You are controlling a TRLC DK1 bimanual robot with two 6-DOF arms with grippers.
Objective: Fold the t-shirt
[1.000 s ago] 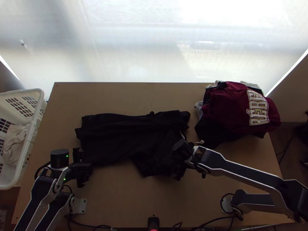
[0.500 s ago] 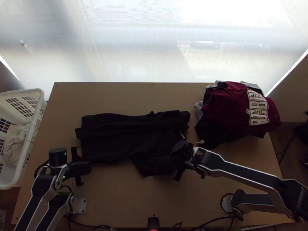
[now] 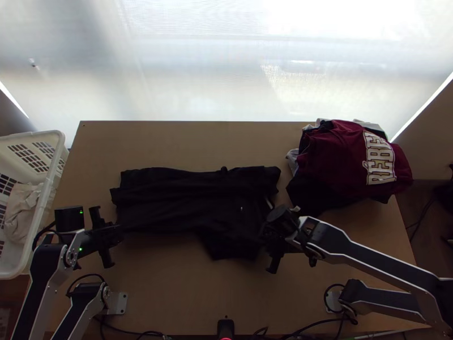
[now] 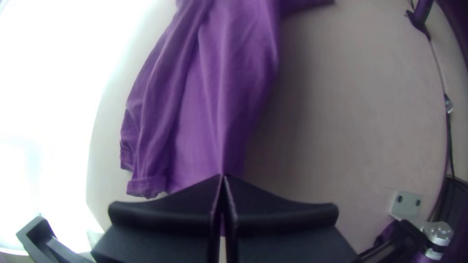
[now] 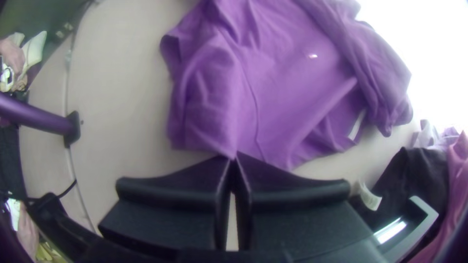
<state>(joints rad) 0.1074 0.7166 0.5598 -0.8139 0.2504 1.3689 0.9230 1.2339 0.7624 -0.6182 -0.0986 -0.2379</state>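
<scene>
The black t-shirt (image 3: 187, 204) lies lengthwise across the middle of the table, partly folded with creases. At its left end is my left gripper (image 3: 110, 232); in the left wrist view the left gripper (image 4: 223, 180) is shut on the edge of the shirt (image 4: 204, 107), which looks purple there. My right gripper (image 3: 269, 243) is at the shirt's right end near the bottom corner. In the right wrist view the right gripper (image 5: 234, 160) is shut on a corner of the shirt (image 5: 292, 83). A white tag (image 5: 357, 125) shows near the collar.
A pile of clothes with a maroon shirt (image 3: 351, 158) on top sits at the table's back right. A white basket (image 3: 42, 226) holding light cloth stands left of the table. A small black stand (image 3: 225, 327) is at the near edge.
The left gripper has moved left and slightly up the picture, and the right gripper slightly right. The shirt's lower part between them has been drawn straighter and flatter.
</scene>
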